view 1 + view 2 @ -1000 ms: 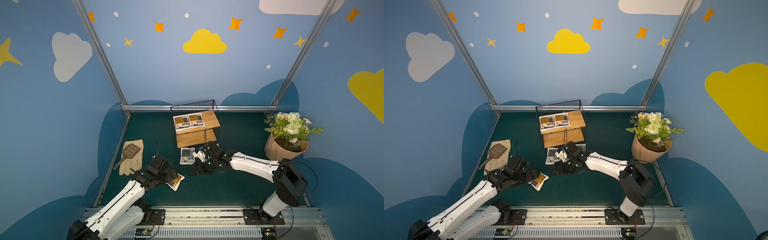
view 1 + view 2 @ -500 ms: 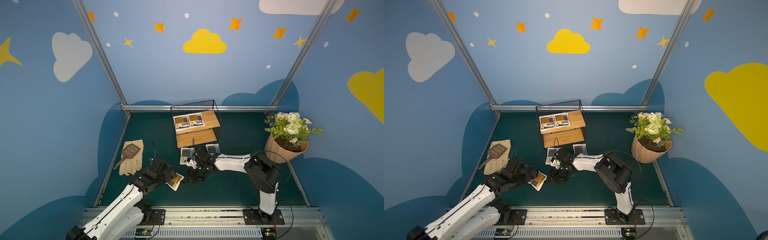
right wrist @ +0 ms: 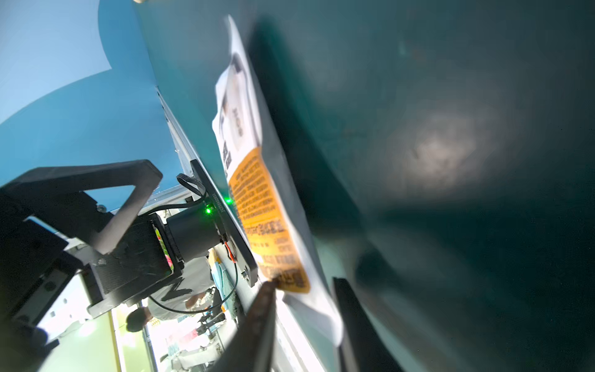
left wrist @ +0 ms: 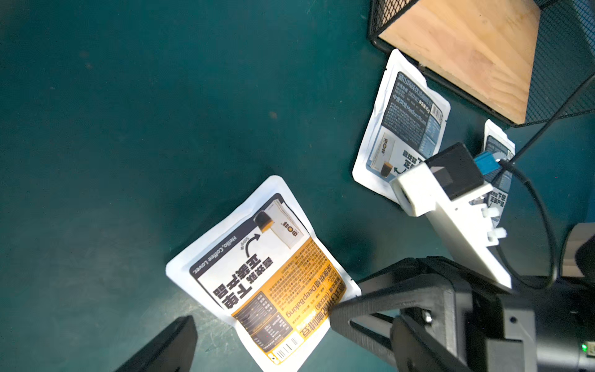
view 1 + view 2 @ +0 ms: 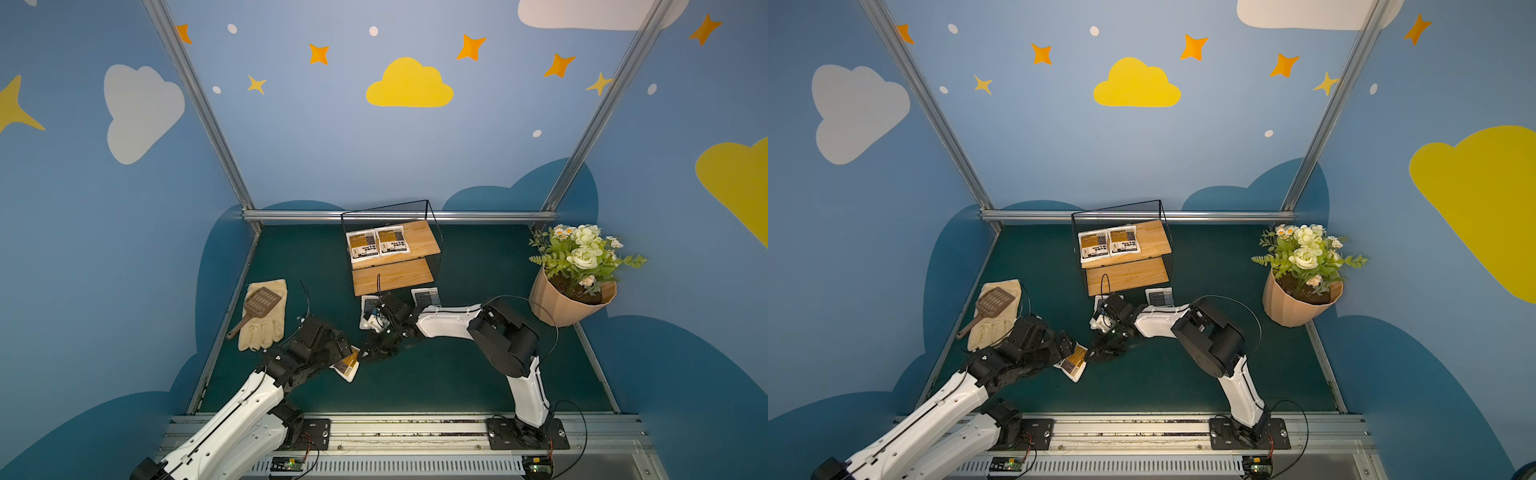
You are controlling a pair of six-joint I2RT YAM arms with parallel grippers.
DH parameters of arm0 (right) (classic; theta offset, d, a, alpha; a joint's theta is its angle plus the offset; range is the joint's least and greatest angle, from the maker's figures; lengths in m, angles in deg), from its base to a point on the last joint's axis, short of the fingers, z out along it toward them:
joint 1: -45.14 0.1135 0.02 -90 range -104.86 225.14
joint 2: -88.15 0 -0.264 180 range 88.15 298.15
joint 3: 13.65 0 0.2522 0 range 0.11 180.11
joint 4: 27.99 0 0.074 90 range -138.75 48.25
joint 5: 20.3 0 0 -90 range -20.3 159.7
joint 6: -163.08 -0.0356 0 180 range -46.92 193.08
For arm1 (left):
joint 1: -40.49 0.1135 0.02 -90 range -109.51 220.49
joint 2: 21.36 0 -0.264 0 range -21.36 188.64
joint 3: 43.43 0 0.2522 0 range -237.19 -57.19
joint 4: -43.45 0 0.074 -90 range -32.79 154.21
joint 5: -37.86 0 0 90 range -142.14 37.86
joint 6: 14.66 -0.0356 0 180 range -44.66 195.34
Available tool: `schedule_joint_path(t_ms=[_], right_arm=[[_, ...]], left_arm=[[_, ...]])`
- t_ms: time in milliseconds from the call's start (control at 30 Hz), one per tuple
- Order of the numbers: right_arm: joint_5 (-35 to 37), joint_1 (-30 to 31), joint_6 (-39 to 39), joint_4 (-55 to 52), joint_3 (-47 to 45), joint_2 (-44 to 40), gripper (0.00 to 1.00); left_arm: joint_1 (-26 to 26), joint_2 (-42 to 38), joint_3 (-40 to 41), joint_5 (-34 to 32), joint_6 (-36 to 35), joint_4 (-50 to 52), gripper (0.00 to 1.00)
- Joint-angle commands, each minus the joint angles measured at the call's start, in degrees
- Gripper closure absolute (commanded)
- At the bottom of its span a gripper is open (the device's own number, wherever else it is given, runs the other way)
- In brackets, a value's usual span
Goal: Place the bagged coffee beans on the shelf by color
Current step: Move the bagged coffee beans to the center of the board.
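Note:
Two orange-label coffee bags (image 5: 362,246) (image 5: 391,240) lie side by side on the upper board of the shelf (image 5: 419,241); its lower board is bare. On the mat before it lie two grey-blue bags (image 5: 426,297) (image 5: 368,304), one partly under my right arm. A third orange bag (image 4: 267,273) rests on the mat at the front left. My right gripper (image 3: 304,283) is open around that bag's right corner. My left gripper (image 4: 286,348) is open, its fingers straddling the same bag's other end.
A cream glove (image 5: 266,328) with a brown slotted scoop (image 5: 261,305) on it lies at the left wall. A tan flowerpot (image 5: 561,305) with white flowers stands at the right. A metal rail (image 5: 395,419) runs along the front edge.
My right gripper has swung left and forward from the grey-blue bags to the orange bag, and its jaws have narrowed around the bag's corner. The left arm has hardly moved.

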Motion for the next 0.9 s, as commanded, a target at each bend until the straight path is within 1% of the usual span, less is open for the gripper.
schedule_joint_path(t_ms=[0, 133, 200, 367, 500, 700, 867], right_arm=[[-0.4, -0.3, -0.4, 0.9, 0.9, 0.8, 0.81], [-0.2, -0.8, 0.1, 0.4, -0.3, -0.4, 0.96], [-0.1, -1.3, 0.6, 0.1, -1.4, -1.6, 1.0], [0.5, -3.1, 2.4, -2.0, -5.8, -6.4, 1.0], [2.2, -5.3, 3.6, -3.5, -12.4, -12.6, 1.0], [4.4, -11.8, 4.6, -4.9, -22.4, -22.1, 1.0], [6.2, -15.8, 5.9, -7.6, -26.9, -27.1, 1.0]], left_arm=[[0.0, 0.2, -1.6, 0.0, -1.1, 0.7, 0.0], [-0.1, 1.1, -2.1, 0.2, -1.6, 0.2, 0.0], [-0.1, 1.9, -2.5, 0.5, -2.3, -0.3, 0.0], [-0.1, 4.1, -3.5, 1.8, -3.8, -1.5, 0.0], [-0.2, 6.2, -4.2, 3.0, -5.0, -2.9, 0.0], [-0.6, 9.7, -5.6, 5.7, -6.9, -5.2, 0.0], [-2.8, 13.3, -7.9, 7.1, -8.6, -5.9, 0.0]])
